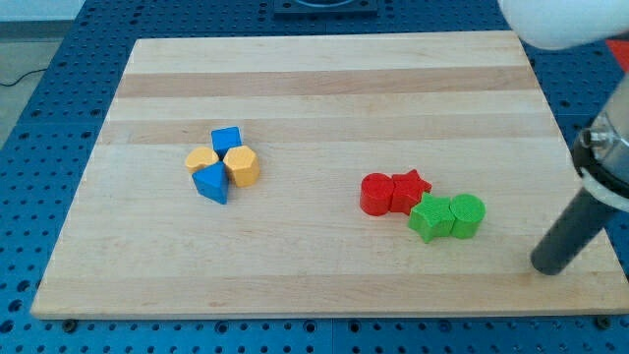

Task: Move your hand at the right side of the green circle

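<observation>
Your green circle (468,215) sat low on the board (324,69), pressed against the green star (430,218) at its left, with the red circle (376,194) and red star (410,188) touching just beyond that. My tip (546,266) rested right of the green circle and a little lower, near but apart from it; judging by that gap, it was placed to close in from the open side without nudging the cluster. The rod carried nothing; it has no jaws to clench. Far left of the green circle, two blue (226,140) (210,183) and two yellow (202,159) (242,165) blocks huddled. No writing was readable.
</observation>
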Motion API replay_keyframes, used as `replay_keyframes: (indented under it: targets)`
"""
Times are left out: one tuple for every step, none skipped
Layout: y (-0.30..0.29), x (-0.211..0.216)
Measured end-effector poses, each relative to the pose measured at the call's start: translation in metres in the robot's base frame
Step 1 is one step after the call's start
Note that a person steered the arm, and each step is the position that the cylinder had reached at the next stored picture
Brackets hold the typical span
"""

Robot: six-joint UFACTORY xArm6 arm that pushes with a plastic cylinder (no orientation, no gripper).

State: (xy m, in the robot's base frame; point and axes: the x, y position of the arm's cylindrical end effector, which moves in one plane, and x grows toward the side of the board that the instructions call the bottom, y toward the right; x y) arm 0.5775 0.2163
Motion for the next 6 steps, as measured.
replay_keyframes:
  targets:
    - [-0.008, -0.009]
    - [-0.008, -0.006]
    - [0.018, -0.001]
    - [0.042, -0.021]
    - [0.059, -0.055]
    - [0.040, -0.095]
